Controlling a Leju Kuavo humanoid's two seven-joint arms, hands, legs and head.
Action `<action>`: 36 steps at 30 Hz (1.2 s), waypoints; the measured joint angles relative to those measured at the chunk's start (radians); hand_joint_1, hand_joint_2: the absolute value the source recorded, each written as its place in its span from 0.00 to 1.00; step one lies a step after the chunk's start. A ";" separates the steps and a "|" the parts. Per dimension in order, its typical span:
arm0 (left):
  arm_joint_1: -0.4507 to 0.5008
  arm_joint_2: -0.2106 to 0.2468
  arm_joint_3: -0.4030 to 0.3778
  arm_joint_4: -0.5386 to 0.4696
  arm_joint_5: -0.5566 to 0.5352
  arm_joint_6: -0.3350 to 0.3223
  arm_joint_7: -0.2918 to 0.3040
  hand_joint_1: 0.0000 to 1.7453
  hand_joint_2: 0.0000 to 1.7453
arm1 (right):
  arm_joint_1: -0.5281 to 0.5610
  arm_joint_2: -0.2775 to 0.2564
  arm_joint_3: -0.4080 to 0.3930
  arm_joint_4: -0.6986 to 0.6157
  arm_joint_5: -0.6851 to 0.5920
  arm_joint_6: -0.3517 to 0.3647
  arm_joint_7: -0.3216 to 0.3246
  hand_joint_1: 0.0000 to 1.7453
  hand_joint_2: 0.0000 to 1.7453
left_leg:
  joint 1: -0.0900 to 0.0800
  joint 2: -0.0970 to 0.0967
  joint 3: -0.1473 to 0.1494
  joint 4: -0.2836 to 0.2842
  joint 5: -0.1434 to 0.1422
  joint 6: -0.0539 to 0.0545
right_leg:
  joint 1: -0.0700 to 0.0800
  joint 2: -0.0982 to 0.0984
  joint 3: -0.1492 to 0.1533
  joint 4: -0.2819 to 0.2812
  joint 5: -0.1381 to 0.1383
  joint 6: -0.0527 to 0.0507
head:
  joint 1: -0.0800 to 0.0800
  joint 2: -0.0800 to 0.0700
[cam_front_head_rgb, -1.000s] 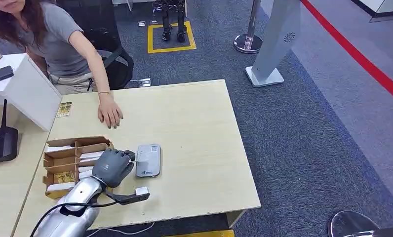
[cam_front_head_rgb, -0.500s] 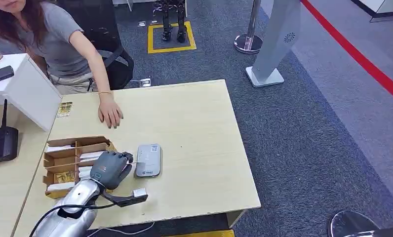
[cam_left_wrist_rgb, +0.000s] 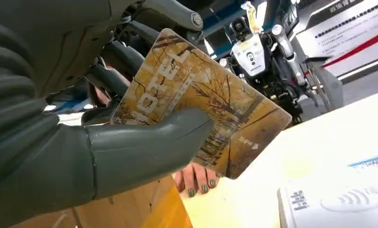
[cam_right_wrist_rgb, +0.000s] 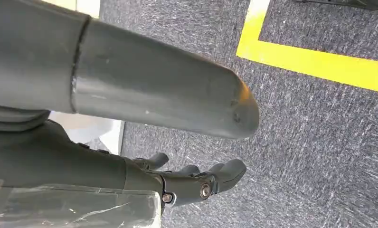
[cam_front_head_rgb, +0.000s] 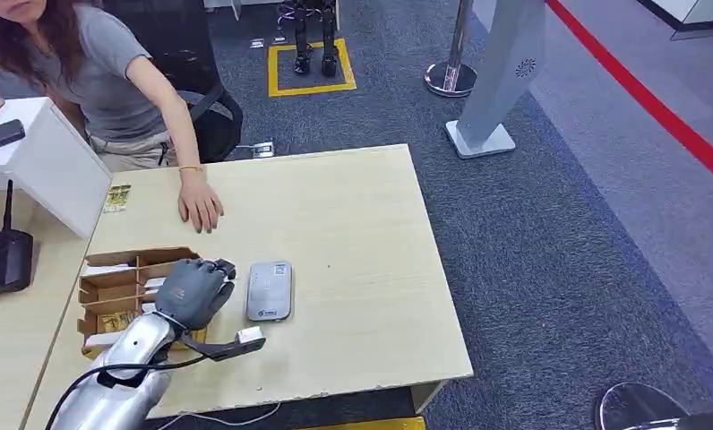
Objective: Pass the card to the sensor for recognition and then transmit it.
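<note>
Head view: the left hand [cam_front_head_rgb: 192, 291] hangs over the table [cam_front_head_rgb: 362, 233], just beside the sensor [cam_front_head_rgb: 270, 290], between it and the card box [cam_front_head_rgb: 111, 291]. A person's hand [cam_front_head_rgb: 199, 206] rests flat on the table, well beyond the robot's hand. From here the card is hidden under the fingers.

Left wrist view: the left hand [cam_left_wrist_rgb: 82, 118] grips the card [cam_left_wrist_rgb: 201, 104] between thumb and fingers [cam_left_wrist_rgb: 120, 57]; the card, printed with golden trees, sticks out past the thumb, tilted, above the table. The sensor [cam_left_wrist_rgb: 339, 199] lies ahead of the card's free end, apart from it, not under it. The person's fingertips show beyond the card.

Right wrist view: the right hand [cam_right_wrist_rgb: 177, 156] hangs over carpet, fingers loosely spread, holding nothing.

Judgement: the recognition step is over, with the card in hand beside the sensor and no contact. The next move calls for carrying the card away from the sensor and passing it on toward the person.
</note>
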 joint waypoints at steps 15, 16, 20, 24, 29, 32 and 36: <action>0.008 -0.062 0.057 -0.137 -0.086 0.081 0.053 1.00 1.00 | 0.000 0.002 0.000 0.000 -0.005 0.000 0.000 0.00 0.00 | 0.000 0.000 0.000 0.000 0.000 0.000 | 0.000 0.000 0.000 0.000 0.000 0.000 | 0.000 0.000; 0.007 -0.076 0.080 -0.164 -0.063 0.072 0.053 1.00 1.00 | 0.001 0.002 0.000 0.000 -0.006 0.000 0.000 0.00 0.00 | 0.000 0.000 0.000 0.000 0.000 0.000 | 0.000 0.000 0.000 0.000 0.000 0.000 | 0.000 0.000; -0.018 -0.141 0.206 -0.269 0.152 -0.027 0.044 1.00 1.00 | 0.004 0.002 0.000 0.000 -0.010 0.000 0.001 0.00 0.00 | 0.000 0.001 0.000 0.001 0.000 0.000 | 0.000 0.000 0.000 0.000 0.001 0.000 | 0.000 0.000; -0.055 -0.201 0.381 -0.324 0.439 -0.149 0.028 1.00 1.00 | 0.012 0.003 0.000 0.000 -0.015 0.001 0.001 0.00 0.00 | 0.000 0.001 0.000 0.000 0.000 0.000 | 0.000 0.000 0.000 0.000 0.001 0.000 | 0.000 0.000; -0.075 -0.241 0.538 -0.327 0.602 -0.214 0.010 1.00 1.00 | 0.015 0.003 0.000 0.000 -0.016 0.001 0.001 0.00 0.00 | 0.000 0.000 0.000 0.000 0.000 0.000 | 0.000 0.001 0.000 0.001 0.000 0.000 | 0.000 0.000; -0.080 -0.261 0.618 -0.327 0.754 -0.269 0.010 1.00 1.00 | 0.014 0.003 0.000 0.000 -0.016 0.002 0.002 0.00 0.00 | 0.000 0.001 0.000 0.000 0.000 0.000 | 0.000 0.001 0.000 0.000 0.000 0.000 | 0.000 0.000; -0.083 -0.270 0.710 -0.324 0.878 -0.302 0.011 1.00 1.00 | 0.015 0.003 0.000 0.000 -0.015 0.004 0.005 0.00 0.00 | 0.000 0.002 0.000 0.000 0.000 0.000 | 0.000 0.002 0.000 0.000 0.000 0.000 | 0.000 0.000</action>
